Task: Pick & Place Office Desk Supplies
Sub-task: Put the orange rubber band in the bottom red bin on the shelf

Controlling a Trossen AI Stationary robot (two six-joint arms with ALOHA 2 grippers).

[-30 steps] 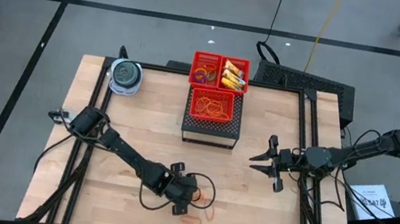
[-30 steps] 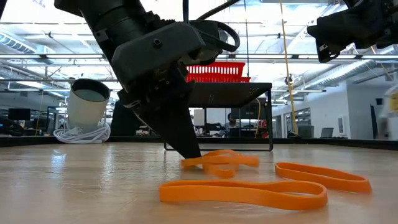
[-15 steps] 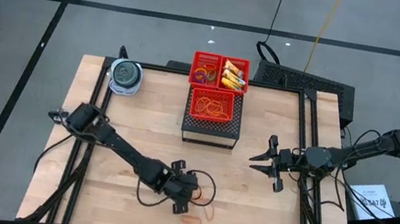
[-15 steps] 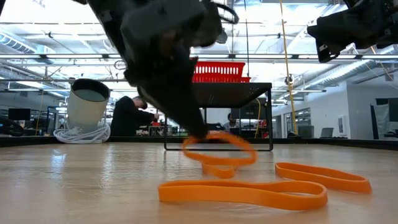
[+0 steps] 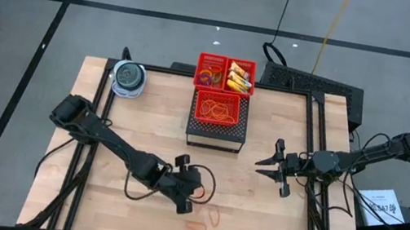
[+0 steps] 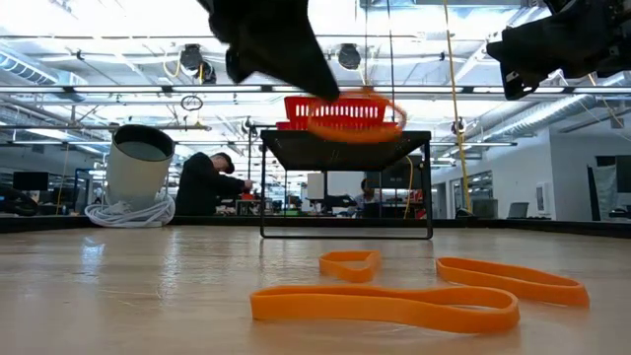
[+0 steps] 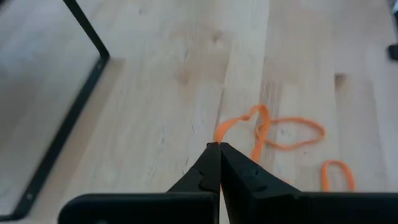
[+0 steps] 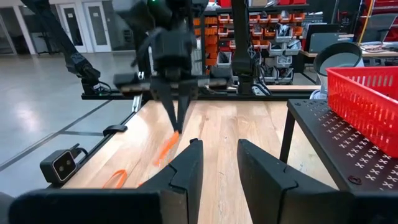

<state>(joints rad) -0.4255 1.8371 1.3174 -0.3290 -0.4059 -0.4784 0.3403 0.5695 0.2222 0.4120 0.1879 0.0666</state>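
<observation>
1. Beyond the left gripper [image 5: 184, 205], at the table's far edge, sit the red mesh baskets [image 5: 226, 75] on a black perforated stand [image 5: 216, 126]; the basket compartment nearest the gripper holds orange rubber bands, the far left one coloured rings [image 5: 210, 75], the far right one yellow packets [image 5: 239, 76]; a round blue-grey container [image 5: 127, 77] stands at the table's [image 5: 146, 122] far left corner.
2. Left gripper is clenched on a thin orange rubber band [image 6: 357, 116]; the left wrist view shows the fingers pressed together with the band [image 7: 242, 124] hanging from their tips.
3. Low view alone shows that band lifted well clear of the wood, seen against the baskets [image 6: 340, 110]; the high view cannot tell height.
4. Below and just beside the gripper, loose bands lie flat on the table: a small one [image 6: 349, 263], a long one [image 6: 385, 307] and another [image 6: 511, 279] in the low view; the wrist view shows two [image 7: 300, 132] [image 7: 337, 175] on the wood.
5. Right gripper [image 5: 264, 163] hangs over the table's right side, well apart, fingers released and spread; its wrist view looks across at the left gripper [image 8: 175, 106] with the band [image 8: 168, 147] dangling, a detail hard to see from above.
6. Band looks limp, thin and bright orange.
</observation>
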